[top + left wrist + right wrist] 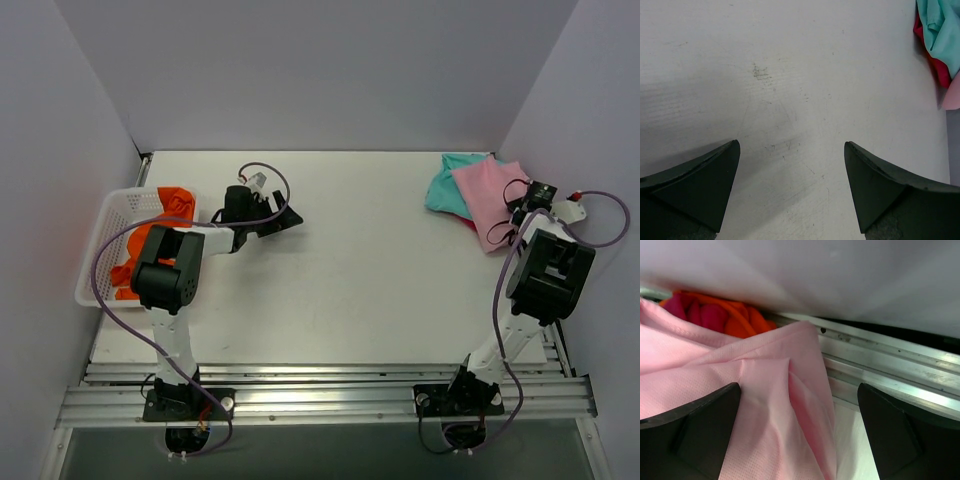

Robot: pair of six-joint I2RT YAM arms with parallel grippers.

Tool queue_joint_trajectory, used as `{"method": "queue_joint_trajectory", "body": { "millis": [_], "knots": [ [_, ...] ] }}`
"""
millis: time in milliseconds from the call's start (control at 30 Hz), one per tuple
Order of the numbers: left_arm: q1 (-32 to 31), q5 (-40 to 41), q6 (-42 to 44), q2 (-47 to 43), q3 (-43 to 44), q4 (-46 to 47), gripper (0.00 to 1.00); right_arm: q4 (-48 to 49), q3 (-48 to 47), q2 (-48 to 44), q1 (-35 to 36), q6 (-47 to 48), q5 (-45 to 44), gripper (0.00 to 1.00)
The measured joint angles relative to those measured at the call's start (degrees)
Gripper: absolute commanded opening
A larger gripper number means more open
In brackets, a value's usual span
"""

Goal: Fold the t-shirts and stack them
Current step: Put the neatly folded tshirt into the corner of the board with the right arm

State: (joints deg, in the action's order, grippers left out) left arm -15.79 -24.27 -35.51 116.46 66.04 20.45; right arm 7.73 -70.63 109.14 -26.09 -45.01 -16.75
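Observation:
A light pink t-shirt (488, 190) lies folded at the table's far right on a teal t-shirt (442, 186), with a sliver of a red t-shirt (469, 226) showing beneath. My right gripper (520, 206) is open at the pink shirt's right edge. In the right wrist view (799, 388) its fingers straddle a fold of pink cloth (740, 390), and red and orange-tinted cloth (715, 315) shows behind. My left gripper (283, 216) is open and empty over bare table (791, 144). A bright orange t-shirt (176, 200) lies crumpled in the basket, partly hidden by the left arm.
The white mesh basket (118, 202) stands at the table's left edge. An aluminium rail (890, 360) runs beside the pink shirt along the right edge. The left wrist view catches the teal (940, 25), red (935, 62) and pink (953, 95) shirts at its top right.

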Motion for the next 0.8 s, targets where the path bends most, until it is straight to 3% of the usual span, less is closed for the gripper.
{"method": "queue_joint_trajectory", "body": {
  "millis": [267,567,600,633,667,700,800],
  "knots": [
    [0.0,-0.44,0.11,0.85,0.02,0.37,0.94,0.22,0.85,-1.66,1.97,0.15,0.72,1.0],
    [0.0,-0.68,0.2,0.85,0.02,0.42,0.94,0.37,3.52,-24.3,8.55,0.7,-0.94,0.98],
    [0.0,-0.72,0.2,0.85,0.02,0.42,0.94,1.49,3.52,-26.1,9.31,0.83,-0.57,0.6],
    [0.0,-0.79,0.17,0.85,0.02,0.42,0.94,2.67,3.52,-27.26,9.81,1.29,0.11,0.33],
    [0.0,-0.87,0.2,0.85,0.02,0.42,0.94,3.98,3.52,-27.78,10.08,1.27,0.85,0.14],
    [0.0,-0.92,0.17,0.85,0.02,0.42,0.94,5.29,3.52,-27.67,10.08,1.33,1.68,0.0],
    [0.0,-1.11,0.15,0.85,0.02,0.52,0.94,7.87,3.54,-23.85,10.36,1.07,3.72,0.0]
  ]
}}
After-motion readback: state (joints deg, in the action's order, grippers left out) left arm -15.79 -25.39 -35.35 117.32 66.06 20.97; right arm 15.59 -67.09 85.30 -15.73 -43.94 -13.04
